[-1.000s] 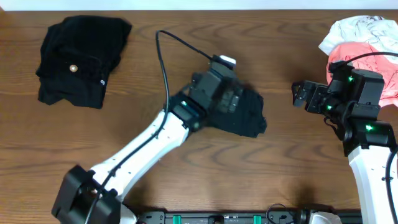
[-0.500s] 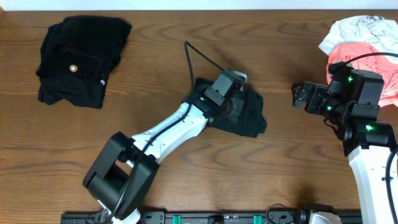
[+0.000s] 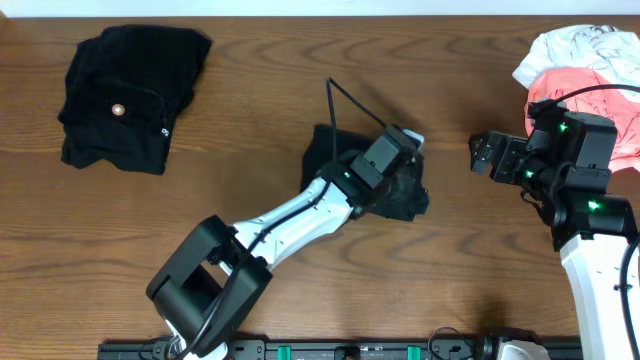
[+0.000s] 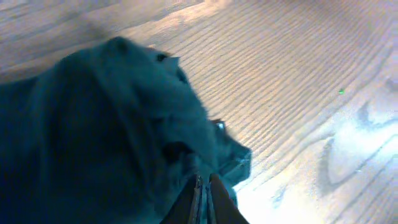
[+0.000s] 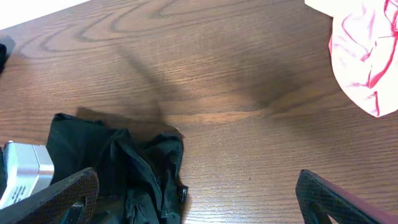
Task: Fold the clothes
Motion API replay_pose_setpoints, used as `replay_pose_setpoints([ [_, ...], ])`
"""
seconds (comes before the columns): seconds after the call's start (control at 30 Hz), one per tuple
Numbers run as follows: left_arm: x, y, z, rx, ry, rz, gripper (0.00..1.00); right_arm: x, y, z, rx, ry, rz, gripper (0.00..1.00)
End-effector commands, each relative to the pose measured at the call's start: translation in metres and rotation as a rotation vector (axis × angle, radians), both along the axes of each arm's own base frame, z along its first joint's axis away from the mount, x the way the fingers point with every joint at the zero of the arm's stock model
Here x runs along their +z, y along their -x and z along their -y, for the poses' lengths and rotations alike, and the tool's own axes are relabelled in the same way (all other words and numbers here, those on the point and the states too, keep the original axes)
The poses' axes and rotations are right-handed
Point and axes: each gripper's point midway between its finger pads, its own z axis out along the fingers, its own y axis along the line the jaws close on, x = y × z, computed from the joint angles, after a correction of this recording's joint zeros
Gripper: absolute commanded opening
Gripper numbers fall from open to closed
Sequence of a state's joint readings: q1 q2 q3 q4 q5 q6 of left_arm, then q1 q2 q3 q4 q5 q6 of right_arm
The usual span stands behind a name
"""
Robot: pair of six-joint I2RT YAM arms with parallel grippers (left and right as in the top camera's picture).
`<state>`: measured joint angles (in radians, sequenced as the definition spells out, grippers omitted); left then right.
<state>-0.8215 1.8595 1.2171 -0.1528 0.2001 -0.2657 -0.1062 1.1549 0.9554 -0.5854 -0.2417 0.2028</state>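
Note:
A crumpled black shirt (image 3: pixel 326 150) lies mid-table, also seen in the left wrist view (image 4: pixel 112 124) and the right wrist view (image 5: pixel 137 168). My left gripper (image 3: pixel 404 184) reaches over it and is shut, its fingertips (image 4: pixel 204 180) together in the air above the shirt, holding nothing. My right gripper (image 3: pixel 478 155) hovers to the right of the shirt, apart from it. Its fingers stand wide open (image 5: pixel 196 183) over bare wood, with nothing between them.
A folded black garment (image 3: pixel 130 90) with a small pale button (image 3: pixel 118 110) sits at the far left. A pink garment (image 3: pixel 600 100) and a white one (image 3: pixel 575 45) are heaped at the far right corner, the pink one also in the right wrist view (image 5: pixel 367 56).
My left arm has swung rightward across the black shirt and its gripper has closed in the air above it. The right arm has not moved.

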Motion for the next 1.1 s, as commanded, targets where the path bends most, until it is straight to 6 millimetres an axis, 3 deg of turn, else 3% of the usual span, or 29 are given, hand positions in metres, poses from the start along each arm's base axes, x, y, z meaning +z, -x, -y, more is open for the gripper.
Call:
replay_pose_setpoints([
  [0.0,-0.005,0.000,-0.001,0.008,-0.007,-0.004,0.06,0.003,0.001,0.003,-0.020,-0.004,0.006,0.99],
  [0.27,0.013,-0.036,-0.029,0.170,-0.090,0.146,0.06,0.002,0.002,0.003,-0.014,0.001,0.001,0.99],
  [0.37,0.011,-0.046,-0.039,0.250,-0.118,0.169,0.06,0.001,0.003,0.003,-0.014,0.000,-0.002,0.99],
  [0.57,-0.004,-0.052,-0.037,0.278,-0.119,0.163,0.06,0.000,0.003,0.003,-0.014,0.000,-0.007,0.99],
  [0.73,-0.025,-0.042,-0.015,0.217,-0.045,0.073,0.06,0.000,0.004,0.003,-0.014,0.000,-0.009,0.99],
  [1.07,-0.017,-0.012,0.024,0.077,0.060,0.024,0.06,0.000,0.004,0.003,-0.010,0.005,-0.006,0.99],
])
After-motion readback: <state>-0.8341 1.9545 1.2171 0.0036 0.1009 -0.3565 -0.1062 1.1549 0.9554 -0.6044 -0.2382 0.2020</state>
